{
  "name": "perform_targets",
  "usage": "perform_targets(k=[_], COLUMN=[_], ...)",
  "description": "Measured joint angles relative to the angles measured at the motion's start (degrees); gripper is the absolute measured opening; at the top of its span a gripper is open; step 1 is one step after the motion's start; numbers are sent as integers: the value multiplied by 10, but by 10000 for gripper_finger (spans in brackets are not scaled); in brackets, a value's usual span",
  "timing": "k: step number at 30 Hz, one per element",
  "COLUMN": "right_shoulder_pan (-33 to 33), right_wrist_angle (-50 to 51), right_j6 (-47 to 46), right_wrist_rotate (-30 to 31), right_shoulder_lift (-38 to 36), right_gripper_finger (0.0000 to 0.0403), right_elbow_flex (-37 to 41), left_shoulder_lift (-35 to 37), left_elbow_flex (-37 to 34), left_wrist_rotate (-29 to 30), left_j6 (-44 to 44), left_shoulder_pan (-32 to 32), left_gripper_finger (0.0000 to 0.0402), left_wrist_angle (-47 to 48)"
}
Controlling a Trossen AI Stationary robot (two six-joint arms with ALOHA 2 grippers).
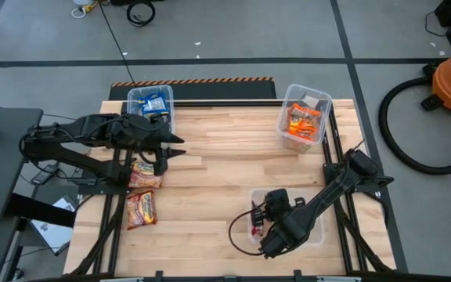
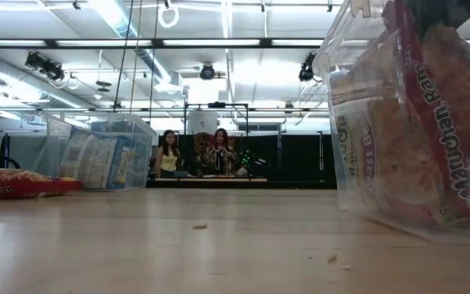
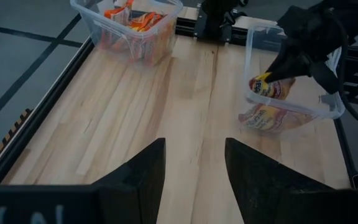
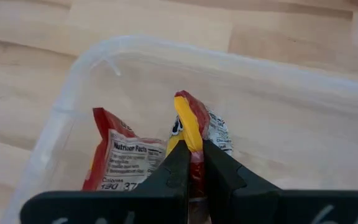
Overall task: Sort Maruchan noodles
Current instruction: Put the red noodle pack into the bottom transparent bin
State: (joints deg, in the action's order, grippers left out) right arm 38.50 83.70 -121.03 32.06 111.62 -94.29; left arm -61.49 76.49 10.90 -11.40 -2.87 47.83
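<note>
Red Maruchan noodles lie in a clear bin [image 1: 313, 229] at the table's near right. My right gripper [image 4: 194, 149] reaches down into this bin, shut on one red-and-yellow packet [image 4: 191, 115]. Another red packet [image 4: 120, 155] leans beside it in the bin. Two more red packets [image 1: 146, 176] [image 1: 141, 209] lie flat on the table at the left. My left gripper [image 3: 194, 165] hangs open above the table's left part, with nothing between its fingers. My right gripper pinches the packet's yellow-and-red edge [image 4: 190, 138] between its two fingers. The fingers slant down from above into the bin. The packet stands on edge beyond the fingertips, inside the bin's walls [image 3: 291, 109]; whether its lower end touches the bottom, I cannot tell.
A clear bin with blue packets [image 1: 151, 102] stands at the far left, and a clear bin with orange packets [image 1: 304, 117] at the far right. Bare wood lies between them in the table's middle [image 1: 225, 164]. People sit in the room beyond the table [image 2: 194, 155].
</note>
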Motion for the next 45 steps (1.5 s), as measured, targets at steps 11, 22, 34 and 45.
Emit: perform_targets(k=[11,22,34,45], right_shoulder_pan=[-7,-9,-12,-20], right_wrist_angle=[8,-7,-42,-39], right_j6=[-6,-7,-19,-18], right_wrist_rotate=[13,8,-32,-19], right_shoulder_lift=[9,33,43,43], right_gripper_finger=[33,37,65,110], right_elbow_flex=[4,6,6,6], left_shoulder_lift=[0,0,0,0], left_elbow_flex=[0,0,0,0], left_wrist_rotate=[0,0,-3,-17], left_j6=[-18,-30,-34,-48], left_shoulder_pan=[0,0,0,-7], left_gripper_finger=[172,172,172,172], left_wrist_angle=[0,-12,-15,-18])
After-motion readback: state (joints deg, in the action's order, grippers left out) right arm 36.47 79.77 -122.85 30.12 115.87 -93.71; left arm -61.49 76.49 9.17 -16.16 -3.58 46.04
